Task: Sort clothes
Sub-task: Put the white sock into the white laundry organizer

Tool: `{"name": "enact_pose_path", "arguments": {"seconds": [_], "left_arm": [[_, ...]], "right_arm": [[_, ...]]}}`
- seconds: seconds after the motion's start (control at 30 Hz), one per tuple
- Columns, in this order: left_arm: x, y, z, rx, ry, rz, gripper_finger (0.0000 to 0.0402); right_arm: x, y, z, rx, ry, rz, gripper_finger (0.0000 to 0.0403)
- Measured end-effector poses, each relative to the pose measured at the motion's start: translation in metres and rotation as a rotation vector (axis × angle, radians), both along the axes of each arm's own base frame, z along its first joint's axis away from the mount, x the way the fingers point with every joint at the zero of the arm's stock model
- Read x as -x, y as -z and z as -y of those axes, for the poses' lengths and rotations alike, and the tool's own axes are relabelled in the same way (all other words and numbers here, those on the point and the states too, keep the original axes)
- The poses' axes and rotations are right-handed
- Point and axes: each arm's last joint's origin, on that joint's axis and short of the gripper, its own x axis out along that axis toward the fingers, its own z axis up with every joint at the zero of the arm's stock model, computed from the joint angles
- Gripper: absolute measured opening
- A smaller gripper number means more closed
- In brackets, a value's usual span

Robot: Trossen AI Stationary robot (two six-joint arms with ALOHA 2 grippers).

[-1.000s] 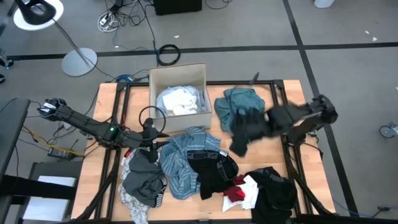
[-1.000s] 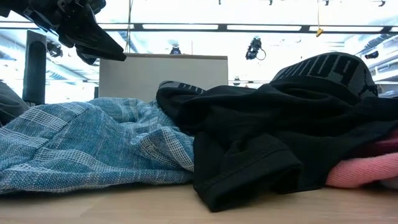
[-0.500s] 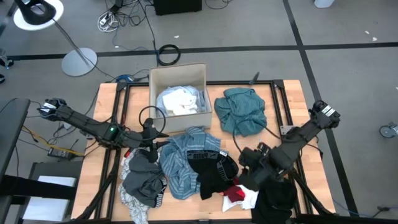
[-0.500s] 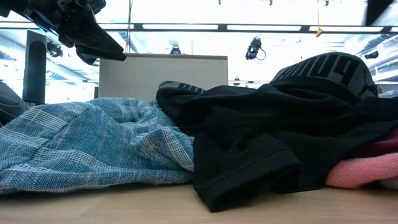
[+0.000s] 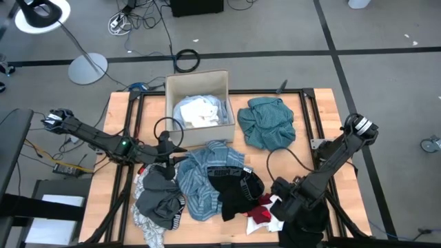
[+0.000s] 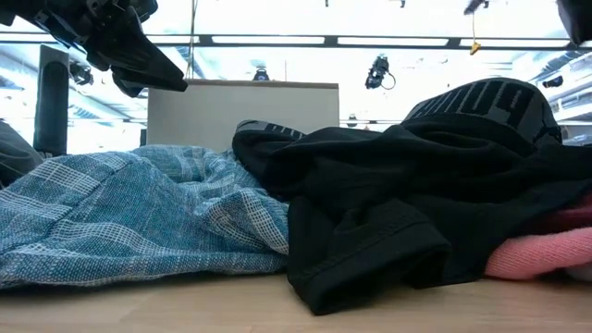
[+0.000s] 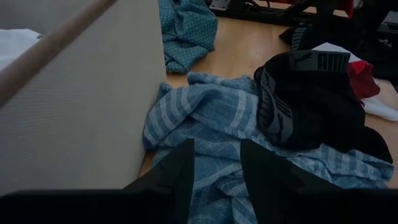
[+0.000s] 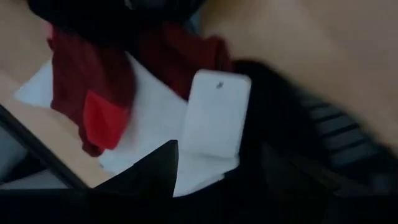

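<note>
The clothes lie in a heap on the table's near half: a blue-striped piece (image 5: 203, 179), a black piece with a lettered waistband (image 5: 238, 189), a grey piece (image 5: 158, 200), a red piece (image 5: 260, 213), a white piece (image 5: 277, 219) and another black piece (image 5: 306, 220). A teal piece (image 5: 267, 122) lies apart at the far right. My left gripper (image 5: 172, 153) is open and empty above the blue-striped piece (image 7: 205, 118), beside the box wall (image 7: 74, 106). My right gripper (image 5: 281, 196) is open, low over the white piece (image 8: 155, 118) and the red piece (image 8: 93, 81).
A tan cardboard box (image 5: 169, 103) at the table's far middle holds white clothes (image 5: 196, 111). A white-grey patterned piece (image 5: 148, 227) lies at the near left edge. Bare wood shows at the far left (image 5: 120, 117) and between the teal piece and the heap (image 5: 310, 158).
My right gripper has swung quickly from beside the teal piece toward the table's near edge and down. It now stands over the white and red pieces. The clothes lie as they did.
</note>
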Motion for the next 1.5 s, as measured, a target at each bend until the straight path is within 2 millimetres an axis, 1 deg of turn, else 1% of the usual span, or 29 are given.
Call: {"name": "enact_pose_path", "arguments": {"seconds": [0.13, 0.23, 0.37, 0.43, 0.5, 0.57, 0.63, 0.67, 0.7, 0.77, 0.87, 1.07, 1.2, 1.27, 1.33, 1.5], "left_arm": [[0.000, 0.000, 0.000, 0.001, -0.001, 0.000, 0.0135], [0.000, 0.000, 0.000, 0.002, -0.001, 0.000, 0.0135], [0.000, 0.000, 0.000, 0.002, -0.001, 0.000, 0.0135], [0.000, 0.000, 0.000, 0.002, -0.001, 0.001, 0.0135], [0.000, 0.000, 0.000, 0.002, -0.001, 0.000, 0.0135], [0.000, 0.000, 0.000, 0.002, -0.001, 0.001, 0.0135], [0.000, 0.000, 0.000, 0.001, -0.001, 0.000, 0.0135], [0.000, 0.000, 0.000, 0.001, -0.001, 0.001, 0.0135], [0.000, 0.000, 0.000, 0.001, -0.001, 0.000, 0.0135], [0.000, 0.000, 0.000, 0.002, -0.001, 0.001, 0.0135], [0.000, 0.000, 0.000, 0.002, -0.001, 0.001, 0.0135], [0.000, 0.000, 0.000, 0.002, -0.001, 0.001, 0.0135], [0.000, 0.000, 0.000, 0.002, -0.001, 0.001, 0.0135], [0.000, 0.000, 0.000, 0.002, -0.001, 0.001, 0.0135], [0.000, 0.000, 0.000, 0.003, -0.001, 0.001, 0.0135], [0.000, 0.000, 0.000, 0.002, -0.001, 0.001, 0.0135]], "right_arm": [[0.008, 0.018, -0.004, -0.066, 0.046, -0.011, 0.0227], [0.013, 0.027, -0.004, -0.077, 0.071, -0.017, 0.0227], [0.014, 0.033, -0.004, -0.095, 0.084, -0.005, 0.0225], [0.014, 0.034, -0.004, -0.104, 0.069, 0.007, 0.0209], [0.012, 0.034, -0.005, -0.119, 0.055, 0.030, 0.0175], [0.010, 0.033, -0.007, -0.129, 0.031, 0.053, 0.0123], [0.009, 0.033, -0.008, -0.135, 0.000, 0.063, 0.0057], [0.009, 0.032, -0.008, -0.137, -0.019, 0.063, 0.0030], [0.009, 0.031, -0.009, -0.136, -0.033, 0.064, 0.0017], [0.007, 0.024, -0.011, -0.128, -0.042, 0.062, 0.0016], [0.007, 0.007, -0.010, -0.082, -0.063, 0.029, 0.0009], [0.010, -0.045, -0.004, 0.087, -0.067, -0.032, 0.0008], [0.011, -0.074, 0.000, 0.178, -0.062, -0.010, 0.0007], [0.012, -0.081, 0.003, 0.217, -0.059, 0.004, 0.0009], [0.013, -0.082, 0.006, 0.260, -0.058, 0.000, 0.0011], [0.021, -0.075, 0.019, 0.420, -0.021, -0.056, 0.0010]]}}
